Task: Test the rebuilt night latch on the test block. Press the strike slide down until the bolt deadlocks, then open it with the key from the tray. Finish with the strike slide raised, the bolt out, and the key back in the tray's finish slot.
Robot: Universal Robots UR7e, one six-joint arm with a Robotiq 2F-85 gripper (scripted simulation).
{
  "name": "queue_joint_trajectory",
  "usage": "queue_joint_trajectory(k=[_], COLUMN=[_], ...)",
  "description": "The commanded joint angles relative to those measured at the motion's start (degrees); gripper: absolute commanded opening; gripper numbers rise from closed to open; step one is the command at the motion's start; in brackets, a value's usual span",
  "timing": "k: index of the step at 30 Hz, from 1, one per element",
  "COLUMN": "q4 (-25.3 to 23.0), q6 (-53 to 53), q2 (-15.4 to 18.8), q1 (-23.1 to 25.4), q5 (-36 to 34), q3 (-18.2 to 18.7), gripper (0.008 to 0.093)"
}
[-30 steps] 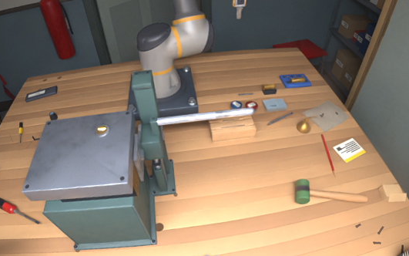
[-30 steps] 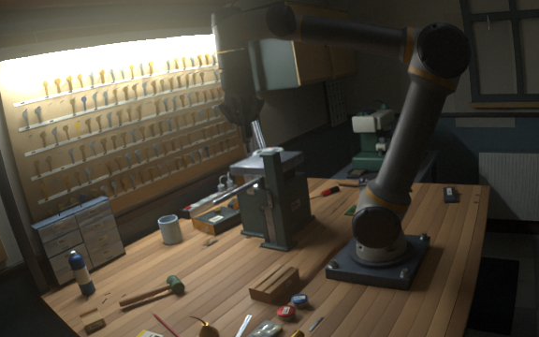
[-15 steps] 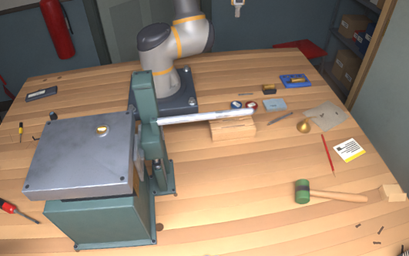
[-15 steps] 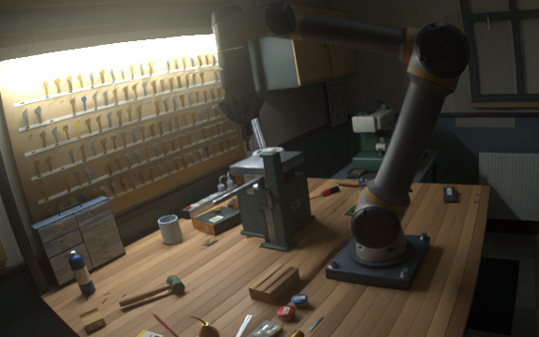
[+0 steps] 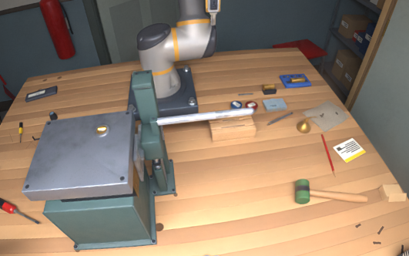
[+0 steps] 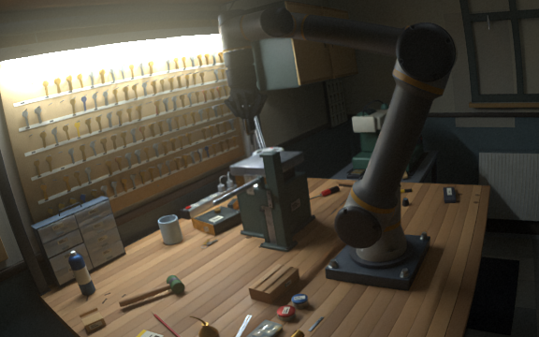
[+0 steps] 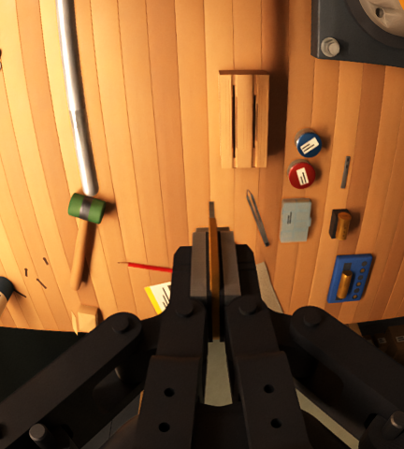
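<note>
My gripper (image 7: pixel 212 243) is closed on the key (image 7: pixel 213 262), a thin brass-coloured blade that sticks out past my fingertips. I hang high above the bench; in the second side camera the gripper (image 6: pixel 250 117) is up over the tray area with the key pointing down. The green test block (image 5: pixel 96 173) carries a grey metal top plate with a brass cylinder (image 5: pixel 101 129). A strike slide (image 5: pixel 158 169) runs down its side. The wooden tray (image 7: pixel 243 119) with two slots lies on the bench, and its slots look empty. A long steel lever (image 5: pixel 204 115) sticks out from the block.
A wall board of hanging keys (image 6: pixel 124 126) stands behind the bench. The arm's base (image 5: pixel 165 88) sits at the far side. A green-headed mallet (image 5: pixel 323 192), red pencil (image 5: pixel 328 154), blue and red tins (image 7: pixel 305 159), a blue bit holder (image 5: pixel 295 80) and a screwdriver (image 5: pixel 11 209) lie around.
</note>
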Motion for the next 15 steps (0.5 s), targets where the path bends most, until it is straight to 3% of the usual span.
queue_joint_trajectory(k=[1, 15], q4=[-0.1, -2.4], q6=[-1.2, -20.3], q2=[0.1, 5.4], q1=[-1.3, -20.3], q5=[0.0, 0.0], q3=[-0.1, -3.1], gripper=[0.008, 0.008])
